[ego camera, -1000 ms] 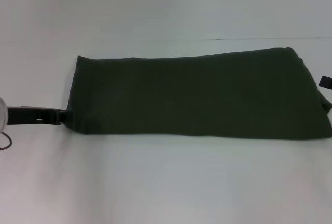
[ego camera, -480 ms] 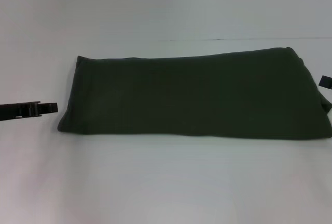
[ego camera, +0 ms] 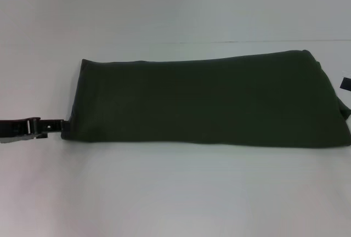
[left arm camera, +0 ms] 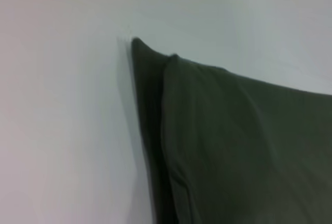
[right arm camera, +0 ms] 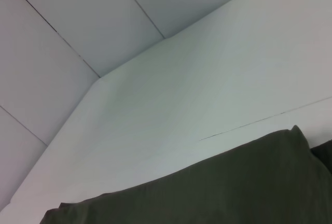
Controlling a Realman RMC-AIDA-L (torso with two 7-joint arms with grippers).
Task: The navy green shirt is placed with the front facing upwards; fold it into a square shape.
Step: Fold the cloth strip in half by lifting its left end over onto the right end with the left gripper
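White table (ego camera: 175, 193) is lying bare around the green shirt (ego camera: 208, 102), folded into a long band across its middle; the left gripper (ego camera: 55, 128) is touching its left corner, finger state unclear

My left end effector (ego camera: 57, 126) sits at shirt's corner; finger state unreadable. Navy green shirt (ego camera: 208, 100) runs past right edge; right end effector mostly cut off.

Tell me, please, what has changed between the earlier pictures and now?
The left gripper, drawn away from the navy green shirt half a second ago, has returned to its near-left corner and touches it. The right gripper stayed at the shirt's right end; the shirt stayed a long folded band.
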